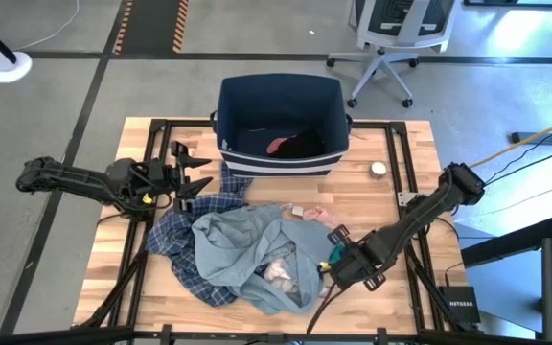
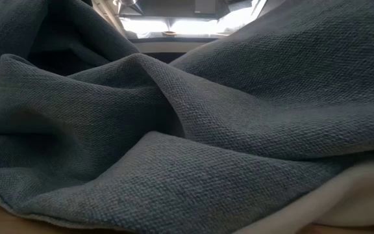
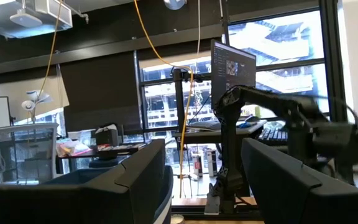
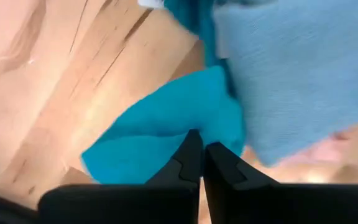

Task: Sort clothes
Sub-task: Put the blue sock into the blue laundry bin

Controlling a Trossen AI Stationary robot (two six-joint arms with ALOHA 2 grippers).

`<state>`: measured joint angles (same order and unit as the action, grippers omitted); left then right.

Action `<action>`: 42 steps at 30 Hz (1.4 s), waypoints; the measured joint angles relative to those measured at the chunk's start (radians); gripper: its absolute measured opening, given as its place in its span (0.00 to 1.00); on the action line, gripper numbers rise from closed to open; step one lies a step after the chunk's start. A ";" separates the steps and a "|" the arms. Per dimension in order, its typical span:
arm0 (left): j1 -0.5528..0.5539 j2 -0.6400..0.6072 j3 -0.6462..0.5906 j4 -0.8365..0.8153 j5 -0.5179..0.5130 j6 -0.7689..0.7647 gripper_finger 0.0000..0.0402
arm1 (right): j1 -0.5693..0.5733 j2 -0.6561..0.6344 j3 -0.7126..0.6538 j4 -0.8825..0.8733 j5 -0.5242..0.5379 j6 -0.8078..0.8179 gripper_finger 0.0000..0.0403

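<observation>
The clothes lie heaped on the wooden table: a large light grey-blue garment [image 1: 242, 244] on top, the blue-and-white plaid shirt [image 1: 182, 240] under its left side, and pink pieces [image 1: 281, 272] among them. The grey-blue garment fills the low view [image 2: 187, 130]. A pink piece [image 1: 278, 146] and a black piece [image 1: 305, 144] lie in the navy bin [image 1: 281, 91]. My right gripper [image 1: 333, 261] is at the heap's right edge, shut on a small teal cloth [image 4: 160, 137]. My left gripper [image 1: 192, 178] is open and empty above the table's left side, left of the heap. My right gripper pinches the teal cloth [image 4: 188, 127] between its two shut fingertips, at the cloth's edge beside the grey-blue garment. The fingers point nearly straight down, the arm reaching in from the table's right side. Whether the cloth is lifted clear of the table, I cannot tell.
The navy bin with white stripes stands at the table's far middle. A small white round thing [image 1: 379, 169] lies right of the bin. Bare wood shows at the table's far right [image 1: 401, 144]. An office chair [image 1: 391, 38] stands on the floor beyond.
</observation>
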<state>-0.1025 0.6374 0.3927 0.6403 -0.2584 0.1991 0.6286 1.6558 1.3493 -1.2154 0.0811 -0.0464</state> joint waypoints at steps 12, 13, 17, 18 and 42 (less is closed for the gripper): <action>0.000 0.000 0.000 0.000 0.000 0.011 0.52 | -0.093 -0.002 0.351 -0.142 0.334 -0.269 0.04; 0.000 0.000 0.000 0.000 0.000 0.011 0.52 | -0.109 -0.002 0.375 -0.145 0.363 -0.295 0.04; 0.000 0.000 0.000 0.000 0.000 0.011 0.52 | -0.192 -0.003 0.466 -0.172 0.450 -0.411 0.05; 0.000 0.000 0.000 0.000 0.000 0.011 0.52 | -0.217 -0.003 0.491 -0.195 0.459 -0.441 0.05; 0.000 0.000 0.000 0.000 0.000 0.033 0.52 | -0.928 -0.013 0.714 -0.141 0.399 -0.663 0.05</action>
<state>-0.1024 0.6373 0.3927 0.6406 -0.2588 0.2323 -0.2997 1.6427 2.0628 -1.3567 0.4798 -0.7094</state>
